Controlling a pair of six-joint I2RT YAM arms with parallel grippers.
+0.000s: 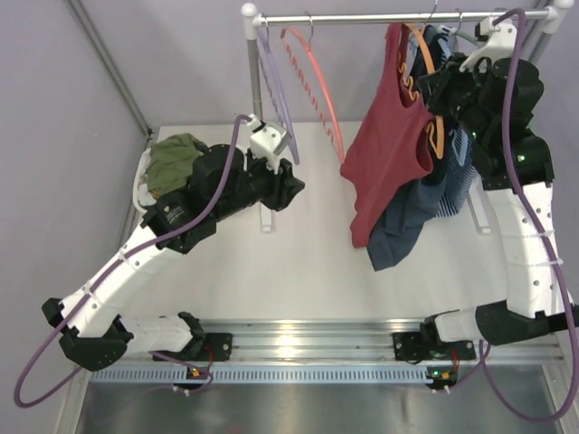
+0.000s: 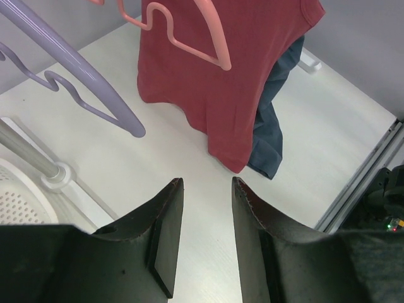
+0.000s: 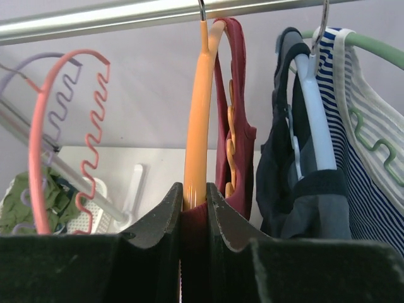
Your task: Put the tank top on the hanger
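- My right jaws pinch the hanger [image 3: 197, 113] to steady it over the desk's far right corner, with the tank top [image 1: 389, 154] hanging from it.
- My left jaws are narrowly parted and empty.

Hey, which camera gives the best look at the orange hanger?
Right wrist: the orange hanger rises close up from the right end effector to the rail. Top external shows only orange slivers beside the tank top; left wrist shows none.

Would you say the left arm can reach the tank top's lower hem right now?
Probably yes: the open left end effector faces the tank top, nothing between them; the pink hanger crosses only higher up.
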